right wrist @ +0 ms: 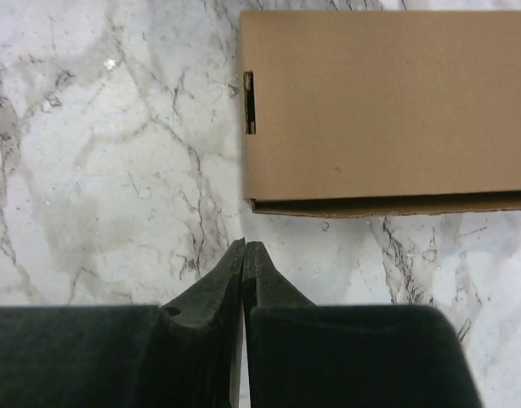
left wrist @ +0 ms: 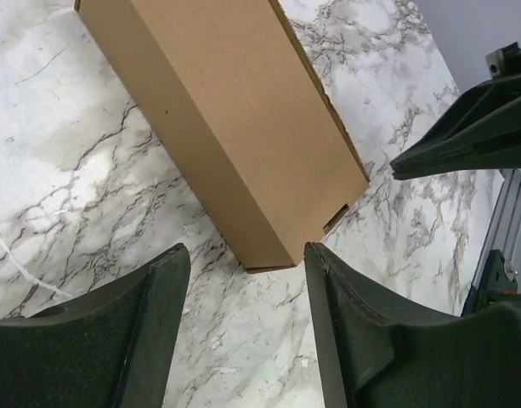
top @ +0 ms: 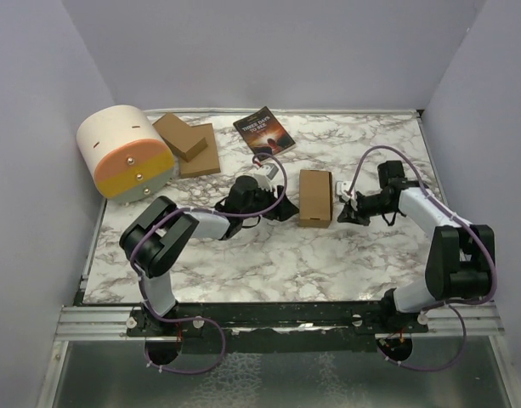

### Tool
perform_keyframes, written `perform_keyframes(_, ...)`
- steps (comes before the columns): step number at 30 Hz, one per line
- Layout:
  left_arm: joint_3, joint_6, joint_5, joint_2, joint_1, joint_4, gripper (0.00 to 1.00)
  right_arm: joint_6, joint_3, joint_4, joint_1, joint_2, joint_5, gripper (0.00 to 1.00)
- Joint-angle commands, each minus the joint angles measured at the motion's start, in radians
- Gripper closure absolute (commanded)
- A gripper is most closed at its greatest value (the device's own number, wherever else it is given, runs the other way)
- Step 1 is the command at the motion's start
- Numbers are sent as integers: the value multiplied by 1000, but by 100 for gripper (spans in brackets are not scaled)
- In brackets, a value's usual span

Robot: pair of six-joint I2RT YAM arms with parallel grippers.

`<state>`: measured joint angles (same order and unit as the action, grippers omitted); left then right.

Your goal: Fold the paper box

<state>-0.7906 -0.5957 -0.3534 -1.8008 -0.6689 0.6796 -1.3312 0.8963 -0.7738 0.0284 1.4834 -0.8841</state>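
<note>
Between the two grippers, on the marble table point(top: 268, 255), lies the paper box point(top: 315, 197), folded into a closed carton. L gripper point(left wrist: 243, 276) spread apart, holding nothing, box corner just ahead of its fingertips. R gripper point(right wrist: 245, 248) clenched, empty, box just beyond its tips w/ a small gap

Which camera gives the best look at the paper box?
The top camera: it alone shows the whole paper box, folded shut. The left wrist view crops it to one corner and a long side; the right wrist view to one face with a slot.
</note>
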Motion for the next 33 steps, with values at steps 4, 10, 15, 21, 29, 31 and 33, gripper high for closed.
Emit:
perform_keyframes(4, -99, -10, -43, -75, -15, -15, 41, 114, -17, 155, 26, 51, 133, 98)
perform_keyframes(10, -187, 15, -76, -156, -42, -86, 50, 193, -23, 254, 170, 105, 236, 99)
perform_keyframes(15, -202, 23, -91, -188, -81, -100, 54, 226, -22, 277, 211, 114, 245, 99)
perform_keyframes(21, -144, 40, 1, -120, -73, -107, 47, 153, -32, 171, 147, 48, 187, 99)
perform_keyframes(29, -165, 121, -31, -38, 33, -90, 32, 236, -7, 213, -71, -10, 86, 86)
perform_keyframes(31, -206, 147, -52, -51, 49, -92, 20, 274, 7, 269, -71, 16, 100, 78)
perform_keyframes(33, -260, 154, -88, -90, 70, -87, 15, 266, 50, 295, -71, 69, 107, 75)
